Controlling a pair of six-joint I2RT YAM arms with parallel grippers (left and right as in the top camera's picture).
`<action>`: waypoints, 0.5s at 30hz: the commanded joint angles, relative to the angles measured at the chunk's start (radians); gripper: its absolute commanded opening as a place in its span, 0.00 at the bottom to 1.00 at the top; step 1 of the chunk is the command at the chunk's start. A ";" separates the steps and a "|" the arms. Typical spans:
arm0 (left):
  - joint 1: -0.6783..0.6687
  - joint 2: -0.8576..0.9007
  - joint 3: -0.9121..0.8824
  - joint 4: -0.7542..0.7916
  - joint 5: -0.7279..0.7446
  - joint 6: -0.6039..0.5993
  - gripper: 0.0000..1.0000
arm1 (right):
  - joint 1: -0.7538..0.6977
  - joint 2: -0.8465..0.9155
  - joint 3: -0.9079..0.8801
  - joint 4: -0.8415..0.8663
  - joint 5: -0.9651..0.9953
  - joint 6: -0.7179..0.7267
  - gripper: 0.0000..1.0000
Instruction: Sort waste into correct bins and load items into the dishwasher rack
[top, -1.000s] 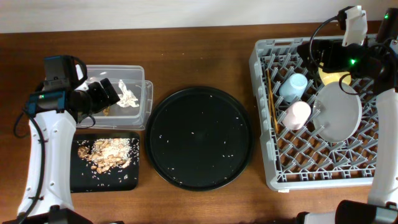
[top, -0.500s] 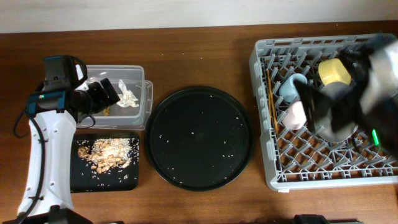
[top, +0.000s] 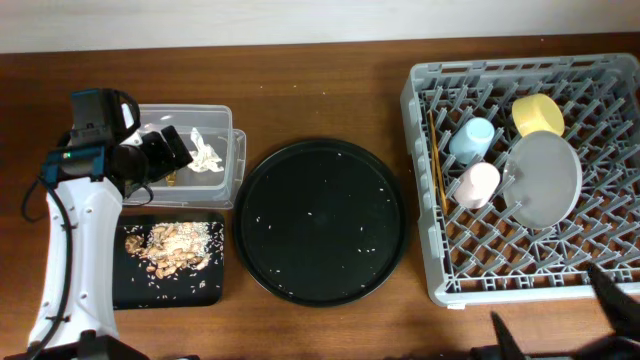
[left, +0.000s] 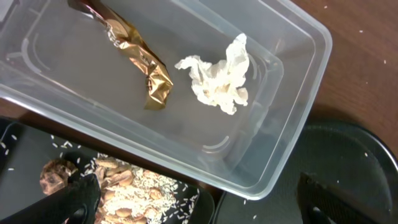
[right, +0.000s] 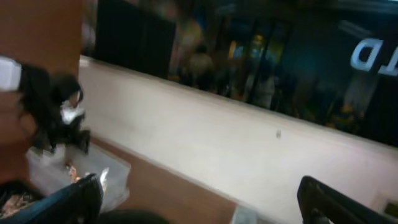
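Left wrist view: the left gripper (left: 202, 202), jaws wide and empty, hangs over the tub (left: 74, 93), where tissue (left: 217, 78) and wrapper (left: 140, 59) lie just ahead of it. Both look feather-light and crushable, best pinched at a raised fold, and neither bears readable print. Right gripper (right: 199, 202) is likewise spread and empty, with a blurred sign (right: 364, 55) ending "D" far ahead of it.

Clear glossy plastic tub (left: 273, 124); crinkled shiny wrapper (left: 140, 59).

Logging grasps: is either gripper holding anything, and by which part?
Nothing is held. The left gripper is open above the clear tub; the right gripper is open too, nothing between its fingers.
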 joint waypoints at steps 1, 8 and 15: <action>0.002 -0.011 0.001 0.000 -0.003 0.009 1.00 | 0.005 -0.145 -0.304 0.173 0.117 0.162 0.98; 0.002 -0.011 0.001 0.000 -0.003 0.009 0.99 | 0.006 -0.212 -0.788 0.621 0.344 0.417 0.98; 0.002 -0.011 0.001 0.000 -0.003 0.009 0.99 | 0.006 -0.212 -1.126 0.953 0.397 0.438 0.98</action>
